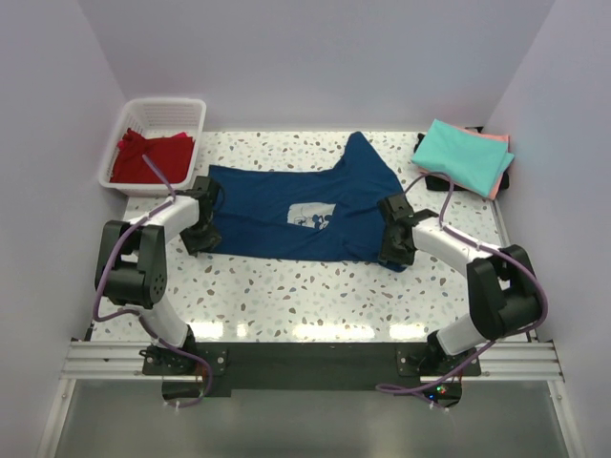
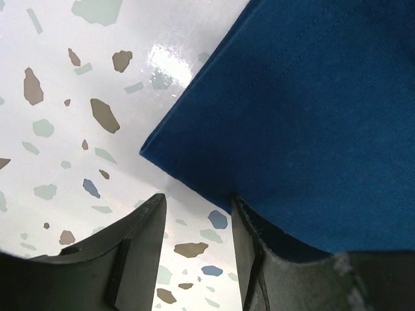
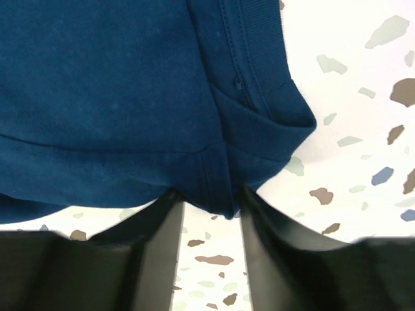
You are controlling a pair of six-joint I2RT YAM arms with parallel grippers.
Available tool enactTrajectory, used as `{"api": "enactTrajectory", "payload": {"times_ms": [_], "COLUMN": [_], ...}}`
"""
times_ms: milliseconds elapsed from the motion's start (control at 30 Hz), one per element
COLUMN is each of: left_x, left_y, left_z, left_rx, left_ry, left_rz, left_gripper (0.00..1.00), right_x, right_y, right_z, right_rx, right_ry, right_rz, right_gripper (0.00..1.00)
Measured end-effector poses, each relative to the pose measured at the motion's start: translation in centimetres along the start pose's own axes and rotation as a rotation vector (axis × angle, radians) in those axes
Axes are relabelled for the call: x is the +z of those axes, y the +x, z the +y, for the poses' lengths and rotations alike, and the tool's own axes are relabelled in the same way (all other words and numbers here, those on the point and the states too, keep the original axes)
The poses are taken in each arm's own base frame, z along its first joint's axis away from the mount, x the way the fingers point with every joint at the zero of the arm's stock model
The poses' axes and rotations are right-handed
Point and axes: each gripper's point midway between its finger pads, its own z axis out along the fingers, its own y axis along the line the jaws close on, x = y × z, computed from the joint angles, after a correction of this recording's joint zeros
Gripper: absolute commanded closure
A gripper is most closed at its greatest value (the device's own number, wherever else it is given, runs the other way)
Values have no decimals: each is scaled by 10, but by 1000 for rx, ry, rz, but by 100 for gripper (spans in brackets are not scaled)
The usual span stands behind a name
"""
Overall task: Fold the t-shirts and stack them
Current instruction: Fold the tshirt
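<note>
Navy t-shirt (image 1: 258, 215) carries a pale square print (image 1: 310, 218), too small to read

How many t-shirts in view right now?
4. Navy t-shirt spread mid-table; red t-shirt in the white basket, back left; teal t-shirt folded on the salmon-pink t-shirt, back right. The red heap may hide more.

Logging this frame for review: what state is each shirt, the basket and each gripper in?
Navy blue cloth t-shirt: spread out, unfolded.
Red cloth t-shirt: crumpled in white plastic basket.
Teal cloth t-shirt: folded, atop pink one.
Salmon-pink cloth t-shirt: folded, underneath.
Left gripper: open.
Right gripper: closing.
</note>
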Motion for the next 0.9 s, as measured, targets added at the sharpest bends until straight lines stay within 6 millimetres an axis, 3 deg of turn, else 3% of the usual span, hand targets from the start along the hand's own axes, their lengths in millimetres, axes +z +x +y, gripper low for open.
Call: {"api": "enactTrajectory", "payload": {"times_ms": [167, 367, 667, 900], "left_x": [1, 1, 1, 2], "left_y": [0, 0, -1, -1], "left_z": [0, 1, 2, 4], "left_rx": [-9, -15, -20, -28], "left_ry": [8, 11, 7, -2], "left_rz": [10, 15, 15, 11], "left_gripper": [50, 50, 50, 50], "right_x": [4, 3, -21, -25], "right_y": [-4, -6, -27, -9], "right_z": [4, 3, -21, -38], "right_rx": [15, 12, -27, -54], "right_ry": [-31, -24, 111, 174], "right_rz": [-16, -23, -51, 24], "right_gripper": [99, 100, 100, 100]}}
